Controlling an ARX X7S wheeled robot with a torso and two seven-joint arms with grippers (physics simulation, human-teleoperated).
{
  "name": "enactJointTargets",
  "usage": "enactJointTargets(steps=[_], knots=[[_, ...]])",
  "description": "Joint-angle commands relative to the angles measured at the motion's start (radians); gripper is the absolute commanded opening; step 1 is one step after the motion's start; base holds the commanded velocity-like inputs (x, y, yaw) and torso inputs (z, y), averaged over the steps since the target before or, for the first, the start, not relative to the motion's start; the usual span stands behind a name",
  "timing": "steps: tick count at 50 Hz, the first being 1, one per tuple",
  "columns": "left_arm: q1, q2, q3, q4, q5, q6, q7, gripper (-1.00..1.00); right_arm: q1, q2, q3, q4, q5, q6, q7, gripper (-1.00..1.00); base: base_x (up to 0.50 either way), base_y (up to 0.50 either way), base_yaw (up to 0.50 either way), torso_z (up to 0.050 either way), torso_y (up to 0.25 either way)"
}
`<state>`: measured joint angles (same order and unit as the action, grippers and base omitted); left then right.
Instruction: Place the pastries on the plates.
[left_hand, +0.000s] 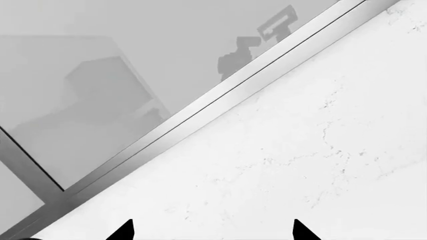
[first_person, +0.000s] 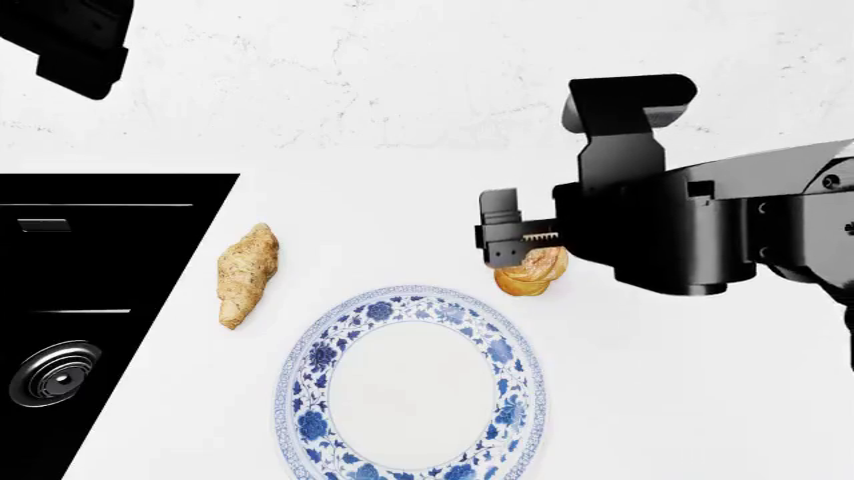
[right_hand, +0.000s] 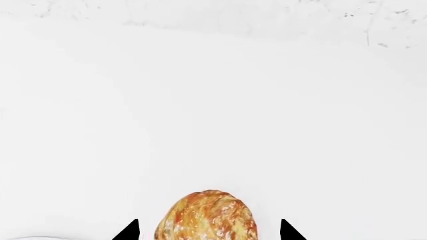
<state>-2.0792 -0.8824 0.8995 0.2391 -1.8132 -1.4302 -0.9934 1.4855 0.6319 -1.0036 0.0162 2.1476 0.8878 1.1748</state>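
Observation:
The oval golden-brown puff (first_person: 534, 272) lies on the white counter just beyond the right rim of the blue floral plate (first_person: 304, 400). My right gripper (first_person: 523, 258) is over it. In the right wrist view the puff (right_hand: 207, 215) sits between the two fingertips of the right gripper (right_hand: 209, 231) with a gap on each side, so the jaws are open. The long tan croissant (first_person: 248, 272) lies left of the plate. My left gripper (left_hand: 213, 231) is open and empty, high at the far left (first_person: 67, 40). The plain plate is out of view.
A black sink (first_person: 80, 300) with a round drain (first_person: 51, 372) is set into the counter at the left, close to the croissant. The left wrist view shows marble (left_hand: 320, 150), a metal strip (left_hand: 200, 115) and a grey glossy panel (left_hand: 80, 100).

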Motion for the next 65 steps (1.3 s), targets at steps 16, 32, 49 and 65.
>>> enactJointTargets(steps=[16, 32, 49, 65], knots=[[-0.011, -0.011, 0.017, 0.006, -0.013, 0.011, -0.002, 1.0, -0.064, -0.012, -0.036, 0.035, -0.053, -0.006, -0.057, 1.0, 0.0, 0.0, 0.0, 0.0, 0.0], [-0.018, -0.016, 0.025, 0.009, -0.03, 0.022, -0.015, 1.0, -0.091, -0.003, -0.042, 0.043, -0.078, -0.013, -0.097, 1.0, 0.0, 0.0, 0.0, 0.0, 0.0], [-0.017, -0.02, 0.034, 0.013, -0.025, 0.028, -0.01, 1.0, -0.101, -0.017, -0.065, 0.041, -0.1, 0.005, -0.124, -1.0, 0.0, 0.0, 0.0, 0.0, 0.0], [-0.024, -0.02, 0.041, 0.013, -0.022, 0.03, -0.006, 1.0, -0.077, 0.004, -0.05, 0.005, -0.113, 0.0, -0.12, -1.0, 0.0, 0.0, 0.0, 0.0, 0.0]])
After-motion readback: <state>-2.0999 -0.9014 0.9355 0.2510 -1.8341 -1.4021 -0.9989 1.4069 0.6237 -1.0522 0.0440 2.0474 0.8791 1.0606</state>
